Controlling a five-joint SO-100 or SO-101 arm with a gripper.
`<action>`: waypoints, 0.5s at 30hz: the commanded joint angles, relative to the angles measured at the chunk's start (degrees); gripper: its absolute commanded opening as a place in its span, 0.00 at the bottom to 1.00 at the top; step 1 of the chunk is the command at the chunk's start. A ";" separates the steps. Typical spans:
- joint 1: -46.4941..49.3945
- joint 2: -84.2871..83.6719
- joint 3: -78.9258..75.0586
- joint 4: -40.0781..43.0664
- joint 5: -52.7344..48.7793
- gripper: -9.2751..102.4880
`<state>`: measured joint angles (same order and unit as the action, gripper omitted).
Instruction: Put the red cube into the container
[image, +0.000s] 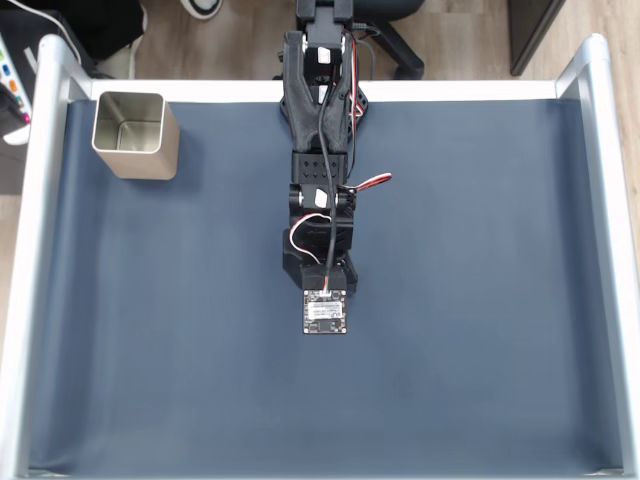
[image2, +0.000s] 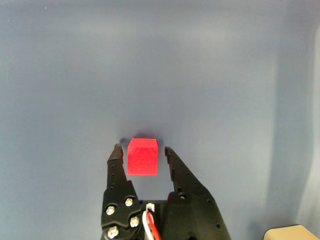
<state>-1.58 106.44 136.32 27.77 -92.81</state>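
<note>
One red cube between parted jaws, not gripped — one container at mat corner.

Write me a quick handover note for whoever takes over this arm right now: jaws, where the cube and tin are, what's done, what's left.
Gripper: jaws open, straddling the small bright red cube in the wrist view. There is a gap on each side, so nothing is gripped yet.
Cube: resting on the dark blue mat, under the arm in the fixed view.
Container: the square beige metal tin stands upright and empty at the mat's top-left corner in the fixed view.
Done: approach and alignment.
Left: close on the cube, lift, carry to the tin, release inside.
</note>
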 joint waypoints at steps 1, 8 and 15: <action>-0.79 0.88 -0.18 -0.62 1.05 0.33; -1.32 2.37 1.23 -0.26 0.88 0.28; -1.76 4.31 1.23 -0.35 1.41 0.08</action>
<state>-3.16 107.67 137.99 27.69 -92.02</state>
